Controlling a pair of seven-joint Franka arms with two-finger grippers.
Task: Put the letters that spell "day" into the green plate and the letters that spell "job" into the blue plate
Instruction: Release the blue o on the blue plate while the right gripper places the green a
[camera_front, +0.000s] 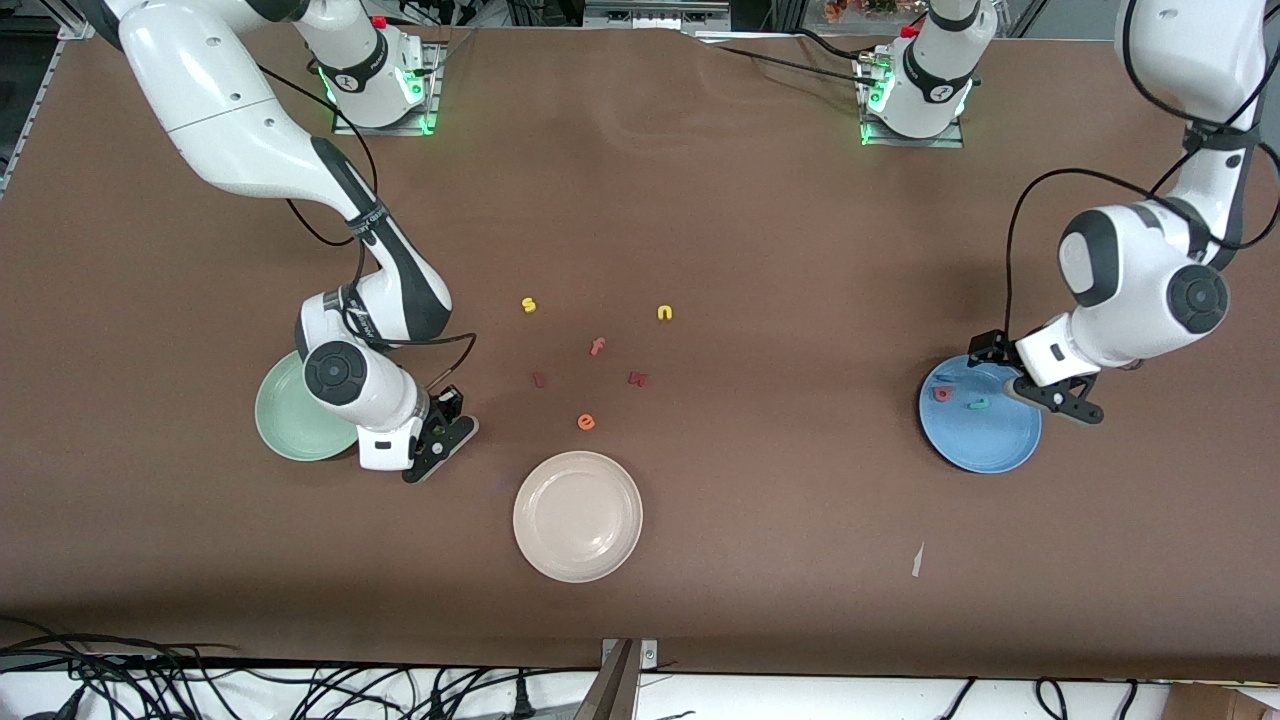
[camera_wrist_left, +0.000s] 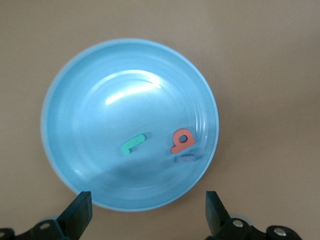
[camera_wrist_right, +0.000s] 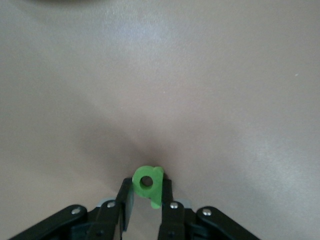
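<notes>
The blue plate (camera_front: 985, 450) lies at the left arm's end of the table. It holds a teal j (camera_wrist_left: 133, 144), a coral-red b (camera_wrist_left: 182, 141) and a blurred blue piece (camera_wrist_left: 186, 158) beside the b. My left gripper (camera_wrist_left: 148, 217) hangs open over the plate's rim (camera_front: 1060, 397), with nothing between its fingers. The mint-green plate (camera_front: 285, 425) is at the right arm's end, partly hidden by that arm. Beside it, low over the bare table, my right gripper (camera_front: 443, 443) is shut on a green letter a (camera_wrist_right: 147, 184).
Loose letters lie mid-table: yellow s (camera_front: 528, 305), yellow n (camera_front: 665, 313), orange f (camera_front: 597, 347), orange e (camera_front: 586, 422) and two dark red pieces (camera_front: 539, 379) (camera_front: 638, 378). A cream-white plate (camera_front: 578, 515) sits nearer the front camera. A paper scrap (camera_front: 917, 560) lies near the blue plate.
</notes>
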